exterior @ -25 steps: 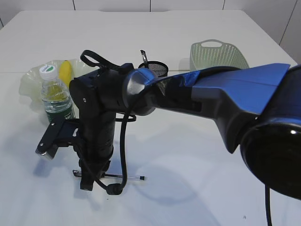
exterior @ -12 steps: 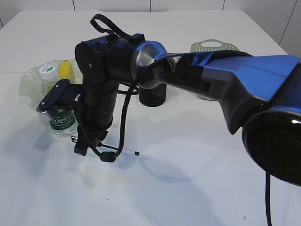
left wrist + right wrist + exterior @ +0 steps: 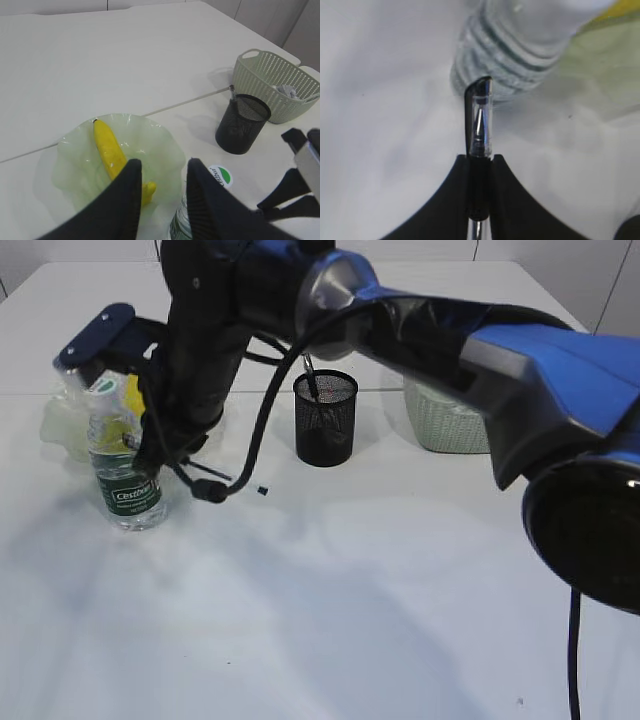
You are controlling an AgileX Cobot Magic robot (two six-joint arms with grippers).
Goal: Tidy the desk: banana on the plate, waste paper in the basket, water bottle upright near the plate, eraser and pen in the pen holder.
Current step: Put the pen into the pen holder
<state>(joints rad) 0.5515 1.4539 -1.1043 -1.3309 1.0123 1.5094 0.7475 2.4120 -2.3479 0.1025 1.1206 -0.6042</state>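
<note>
My right gripper (image 3: pixel 479 159) is shut on a clear pen (image 3: pixel 480 122) whose capped end points at the upright water bottle (image 3: pixel 510 55). In the exterior view this gripper (image 3: pixel 158 455) hangs above the table right beside the bottle (image 3: pixel 125 475), with the pen (image 3: pixel 222 476) sticking out to the right. My left gripper (image 3: pixel 162 167) is open and empty facing the green plate (image 3: pixel 75 165), which holds the banana (image 3: pixel 110 150). The bottle cap (image 3: pixel 220 176) is just right of it. The black mesh pen holder (image 3: pixel 325 420) stands mid-table. No eraser shows.
A pale green basket (image 3: pixel 450 420) stands right of the pen holder, with crumpled paper (image 3: pixel 287 91) inside. A thin object (image 3: pixel 308 375) sticks out of the holder. The right arm (image 3: pixel 450 350) spans the table from the right.
My right gripper has lifted the pen off the table and carried it up and back, from the front left to beside the bottle.
</note>
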